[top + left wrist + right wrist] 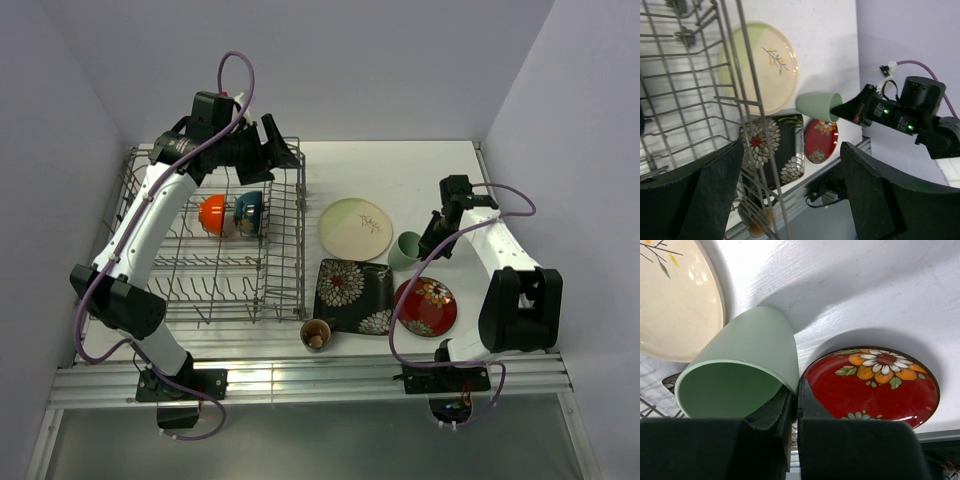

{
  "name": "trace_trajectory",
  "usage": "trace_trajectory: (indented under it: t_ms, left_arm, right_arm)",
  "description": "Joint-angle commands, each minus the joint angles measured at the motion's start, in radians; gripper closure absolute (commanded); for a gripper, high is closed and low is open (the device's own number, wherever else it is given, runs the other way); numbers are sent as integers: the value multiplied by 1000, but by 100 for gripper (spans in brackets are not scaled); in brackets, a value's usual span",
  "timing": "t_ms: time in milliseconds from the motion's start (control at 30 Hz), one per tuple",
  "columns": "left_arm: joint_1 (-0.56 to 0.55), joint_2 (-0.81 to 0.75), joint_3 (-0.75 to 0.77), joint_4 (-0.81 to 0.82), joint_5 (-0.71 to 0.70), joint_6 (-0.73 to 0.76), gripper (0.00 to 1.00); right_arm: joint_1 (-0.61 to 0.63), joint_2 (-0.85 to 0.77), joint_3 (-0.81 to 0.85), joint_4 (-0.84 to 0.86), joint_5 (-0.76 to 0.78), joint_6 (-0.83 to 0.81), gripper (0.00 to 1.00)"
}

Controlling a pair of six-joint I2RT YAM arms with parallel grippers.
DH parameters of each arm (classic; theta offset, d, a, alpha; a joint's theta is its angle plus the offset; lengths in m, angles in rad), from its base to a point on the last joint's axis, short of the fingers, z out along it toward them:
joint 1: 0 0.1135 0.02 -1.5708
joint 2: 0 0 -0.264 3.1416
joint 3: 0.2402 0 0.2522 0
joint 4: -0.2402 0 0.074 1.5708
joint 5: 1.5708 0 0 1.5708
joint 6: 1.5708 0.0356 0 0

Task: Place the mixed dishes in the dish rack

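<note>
White table [430, 170] with rack [283, 262], plates [355, 228], brown cup [316, 334]

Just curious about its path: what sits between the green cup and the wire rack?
The pale round plate lies flat between the green cup and the rack, clearest in the top view.

Pale green cup [740, 352], red daisy-patterned plate [875, 387], black floral square plate [350, 297], orange bowl [211, 213]

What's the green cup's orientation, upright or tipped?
Upright. The green cup stands mouth up, its rim wall pinched in the right gripper; its empty mouth faces the right wrist camera.
</note>
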Motion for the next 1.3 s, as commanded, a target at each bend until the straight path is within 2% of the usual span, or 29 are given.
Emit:
trace_trajectory:
  t_ms: [0, 100, 167, 300, 333, 433, 467, 567, 600, 633, 667, 733, 833, 933, 1100, 1200, 1267]
  left_arm:
    - [-5, -52, -15, 90, 107, -47, 16]
    - [-5, -52, -31, 130, 177, -78, 16]
    - [-5, -52, -46, 176, 219, -110, 15]
    - [-5, -55, -118, 312, 380, -202, 14]
    - [-5, -53, -129, 338, 392, -213, 14]
    - [4, -43, -161, 401, 461, -274, 13]
    - [8, -41, -179, 423, 481, -347, 13]
    - [25, -41, -248, 532, 563, -536, 13]
    - [25, -46, -280, 570, 576, -593, 13]
    - [24, -53, -299, 611, 596, -701, 13]
    - [22, -60, -317, 689, 600, -751, 13]
    - [22, -69, -360, 745, 607, -876, 13]
    - [22, -78, -406, 816, 613, -954, 12]
    - [22, -112, -483, 987, 610, -1137, 11]
    - [16, -139, -561, 1165, 610, -1282, 11]
    - [10, -168, -627, 1291, 597, -1426, 11]
    - [5, -170, -640, 1323, 595, -1454, 11]
  right_arm:
    - [-4, -79, 33, 1, 7, 5, 100]
    - [-4, -128, 82, -31, -35, 16, 100]
    - [-4, -174, 140, -48, -123, 25, 100]
    - [-4, -226, 229, -23, -392, 73, 100]
    - [-4, -229, 250, 6, -519, 108, 100]
    - [-4, -248, 248, 116, -692, 215, 100]
    - [-4, -255, 241, 154, -780, 247, 100]
    - [-1, -285, 215, 314, -905, 355, 100]
    - [4, -288, 209, 381, -924, 373, 100]
    - [8, -283, 208, 398, -933, 389, 100]
    - [13, -277, 211, 414, -947, 389, 100]
    - [59, -268, 233, 458, -956, 393, 100]
    - [90, -249, 246, 517, -964, 427, 100]
    - [101, -240, 228, 587, -976, 468, 100]
    - [111, -217, 221, 661, -990, 501, 100]
    - [119, -200, 214, 714, -999, 533, 100]
    - [127, -193, 211, 733, -1000, 542, 100]
